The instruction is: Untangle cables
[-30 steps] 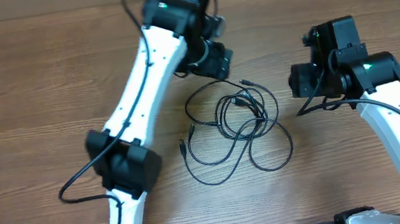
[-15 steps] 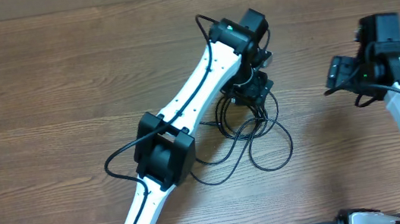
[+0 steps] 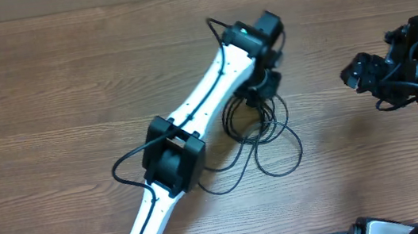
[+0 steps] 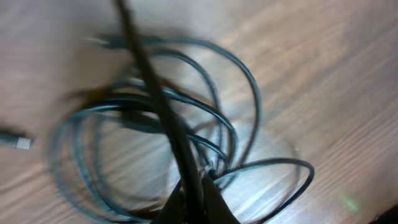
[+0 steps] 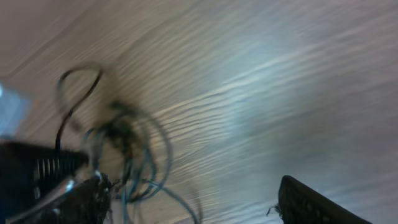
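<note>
Near the middle of the surface [image 3: 46, 89], left tool [image 3: 261, 98] clenched on one strand of the cables [image 3: 261, 132]. Loops all overlapping, none separated: almost whole untangling left, apparently. Well apart at right, right tool [image 3: 360, 74] released, empty.

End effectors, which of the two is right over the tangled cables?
The left end effector: it sits directly over the cables, while the right end effector hangs off to the side above bare table.
</note>
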